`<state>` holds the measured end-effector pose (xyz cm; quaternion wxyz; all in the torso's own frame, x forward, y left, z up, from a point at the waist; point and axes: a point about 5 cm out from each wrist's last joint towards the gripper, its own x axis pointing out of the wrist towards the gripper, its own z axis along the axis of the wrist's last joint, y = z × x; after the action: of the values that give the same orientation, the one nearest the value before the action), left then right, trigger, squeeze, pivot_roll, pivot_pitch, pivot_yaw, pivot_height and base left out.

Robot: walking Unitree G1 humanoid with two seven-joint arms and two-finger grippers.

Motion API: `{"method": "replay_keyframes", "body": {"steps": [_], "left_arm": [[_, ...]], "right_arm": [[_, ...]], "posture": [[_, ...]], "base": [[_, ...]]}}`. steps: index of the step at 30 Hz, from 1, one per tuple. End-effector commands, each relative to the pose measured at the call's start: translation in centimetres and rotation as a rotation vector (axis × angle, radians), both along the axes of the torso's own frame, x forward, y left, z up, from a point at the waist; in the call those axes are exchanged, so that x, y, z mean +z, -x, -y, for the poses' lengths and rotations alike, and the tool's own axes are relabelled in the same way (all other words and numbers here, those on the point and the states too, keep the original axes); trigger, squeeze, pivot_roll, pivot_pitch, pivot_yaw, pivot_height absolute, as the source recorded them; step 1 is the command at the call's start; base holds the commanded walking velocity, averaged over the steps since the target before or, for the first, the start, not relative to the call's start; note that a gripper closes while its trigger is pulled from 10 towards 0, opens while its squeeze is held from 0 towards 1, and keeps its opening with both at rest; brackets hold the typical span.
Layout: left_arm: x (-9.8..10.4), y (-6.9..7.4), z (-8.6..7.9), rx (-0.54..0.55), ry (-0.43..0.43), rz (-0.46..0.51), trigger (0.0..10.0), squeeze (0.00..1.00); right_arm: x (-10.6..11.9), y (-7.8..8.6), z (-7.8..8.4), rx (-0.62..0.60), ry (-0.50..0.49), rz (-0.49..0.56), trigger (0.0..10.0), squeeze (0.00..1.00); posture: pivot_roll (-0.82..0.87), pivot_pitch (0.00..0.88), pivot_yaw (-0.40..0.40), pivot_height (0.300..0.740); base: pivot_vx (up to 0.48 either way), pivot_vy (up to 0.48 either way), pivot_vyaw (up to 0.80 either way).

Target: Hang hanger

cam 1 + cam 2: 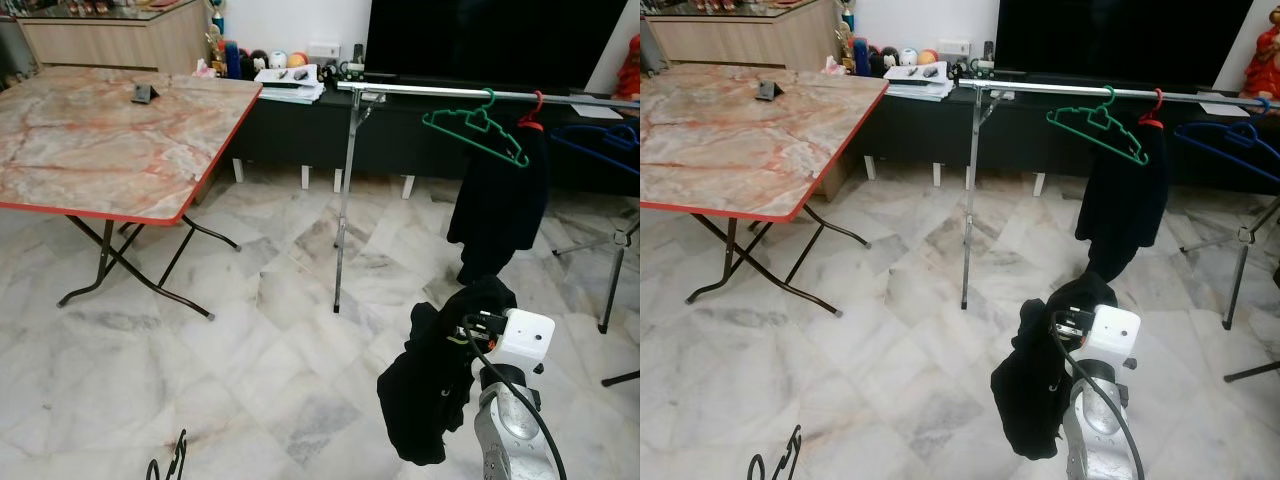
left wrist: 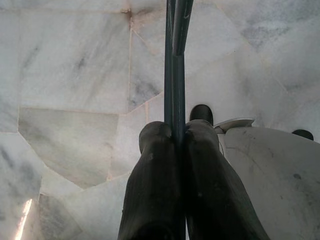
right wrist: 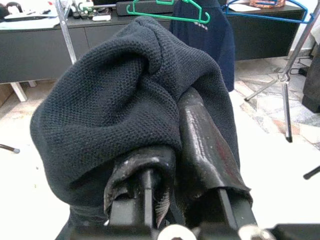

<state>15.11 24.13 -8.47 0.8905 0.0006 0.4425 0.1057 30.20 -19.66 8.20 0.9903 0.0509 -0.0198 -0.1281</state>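
Observation:
My right gripper [image 3: 172, 120] is shut on a bunched black knit garment [image 3: 115, 90], which droops from it low at the right [image 1: 430, 390]. My left gripper [image 2: 175, 132] is shut on the thin dark bar of a hanger [image 2: 172, 75]; part of that hanger [image 1: 172, 462] pokes up at the bottom left. Ahead stands a silver clothes rail [image 1: 440, 92]. It carries an empty green hanger [image 1: 478, 125], a red hanger [image 1: 533, 110] with a dark garment [image 1: 505, 200] on it, and a blue hanger [image 1: 600, 140].
A folding marble-pattern table [image 1: 100, 140] with a red edge stands at the left. Behind the rail are a low black cabinet [image 1: 290, 130] and a large dark TV [image 1: 490, 40]. The rail's legs [image 1: 345, 220] stand on the marble floor.

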Motion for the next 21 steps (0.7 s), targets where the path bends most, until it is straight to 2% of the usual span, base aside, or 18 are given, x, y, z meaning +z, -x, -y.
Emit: {"method": "replay_keyframes", "body": {"steps": [1, 12, 21], "left_arm": [[-0.36, 0.78, 0.02, 0.001, 0.01, -0.035, 10.0, 0.0], [-0.57, 1.38, -0.19, 0.022, 0.013, -0.062, 10.0, 0.0], [-0.72, 1.66, -0.11, 0.012, 0.019, -0.083, 10.0, 0.0]], "right_arm": [[0.72, 0.01, 0.01, -0.007, 0.007, 0.027, 10.0, 0.0], [0.94, -0.2, -0.28, -0.016, 0.004, 0.026, 10.0, 0.0], [0.84, -0.14, -0.74, -0.007, -0.003, 0.018, 10.0, 0.0]], "posture": [[0.03, 0.025, -0.03, 0.74], [0.03, 0.069, -0.03, 0.74], [0.04, 0.098, -0.03, 0.74]], "base": [[0.0, 0.0, 0.0], [0.0, 0.0, 0.0], [0.0, 0.47, 0.0]]}}
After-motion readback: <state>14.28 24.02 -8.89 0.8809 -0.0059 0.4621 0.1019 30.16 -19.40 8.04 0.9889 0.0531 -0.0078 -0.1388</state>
